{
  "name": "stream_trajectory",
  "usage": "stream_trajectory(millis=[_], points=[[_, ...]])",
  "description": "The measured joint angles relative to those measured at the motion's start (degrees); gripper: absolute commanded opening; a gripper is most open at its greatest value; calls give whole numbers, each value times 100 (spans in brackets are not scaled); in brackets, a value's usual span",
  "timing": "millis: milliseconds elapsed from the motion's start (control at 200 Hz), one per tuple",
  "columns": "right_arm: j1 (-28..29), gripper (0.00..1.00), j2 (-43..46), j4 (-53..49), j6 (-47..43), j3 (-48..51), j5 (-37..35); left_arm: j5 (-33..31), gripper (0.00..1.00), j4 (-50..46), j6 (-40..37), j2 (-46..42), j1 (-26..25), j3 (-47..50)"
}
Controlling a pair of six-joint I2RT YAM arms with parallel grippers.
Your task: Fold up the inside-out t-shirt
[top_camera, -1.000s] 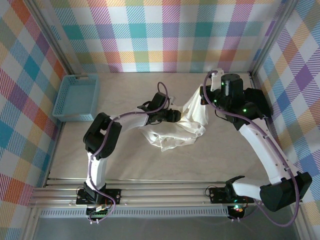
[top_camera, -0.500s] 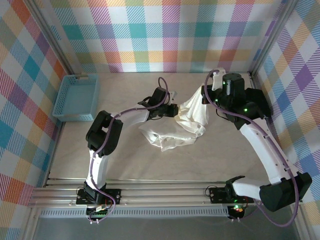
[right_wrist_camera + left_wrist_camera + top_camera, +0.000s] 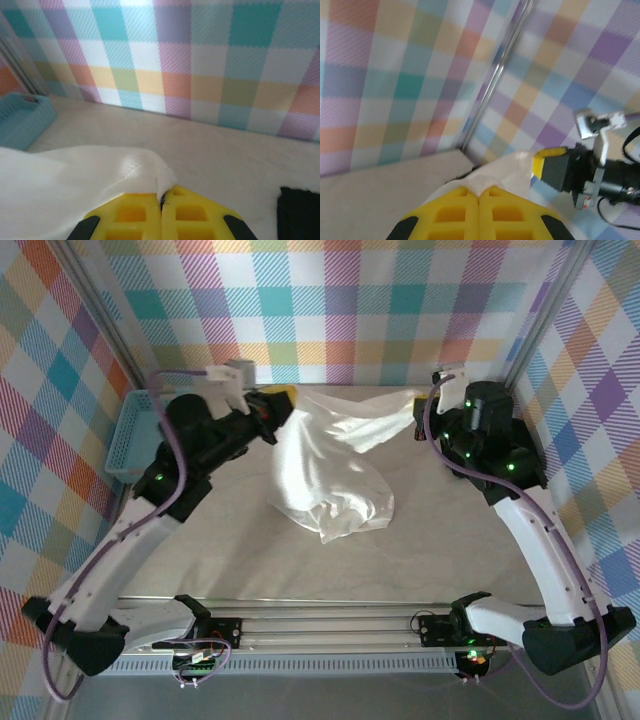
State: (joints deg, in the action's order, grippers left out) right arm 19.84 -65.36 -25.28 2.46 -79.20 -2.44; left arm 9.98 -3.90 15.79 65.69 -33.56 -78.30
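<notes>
right, both arms are up near the back wall (image 3: 330, 310) with the inside-out t-shirt (image 3: 330, 475) strung between them: the left gripper (image 3: 479, 195) has its yellow jaws pressed together on one upper edge of the cloth, and the right gripper (image 3: 161, 197) is pinched the same way on the other. the white fabric sags from that raised line down to a bunched heap resting on the table (image 3: 450, 540), with the blue basket (image 3: 135, 435) well off to the left.

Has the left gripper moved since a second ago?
Yes. The left gripper, shut on the t-shirt, has swung away and to the left, toward the far wall and nearer the blue basket.
</notes>
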Motion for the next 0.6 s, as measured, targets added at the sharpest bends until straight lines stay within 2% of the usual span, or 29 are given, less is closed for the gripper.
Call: stream_trajectory(millis=[345, 600], points=[[0, 2, -92, 584, 326, -129, 1202, -621, 0, -503, -59, 46, 0, -103], [0, 3, -328, 564, 466, 101, 1410, -1296, 0, -807, -214, 85, 0, -90]])
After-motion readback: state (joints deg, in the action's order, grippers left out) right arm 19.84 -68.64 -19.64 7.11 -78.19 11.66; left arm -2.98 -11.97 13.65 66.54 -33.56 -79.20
